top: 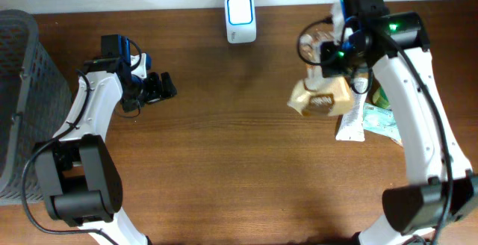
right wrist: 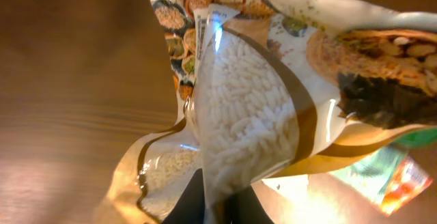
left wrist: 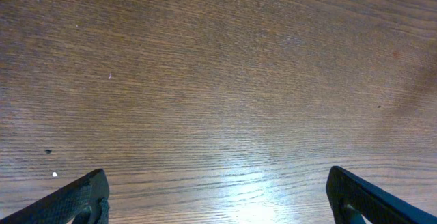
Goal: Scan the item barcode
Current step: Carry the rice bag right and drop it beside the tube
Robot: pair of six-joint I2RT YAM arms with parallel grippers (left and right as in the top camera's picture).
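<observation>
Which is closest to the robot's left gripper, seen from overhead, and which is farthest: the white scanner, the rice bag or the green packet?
From the left gripper:
1. white scanner, at the table's back edge, near the middle.
2. rice bag, across the table on the right side.
3. green packet, beyond the bag, farthest right.
</observation>
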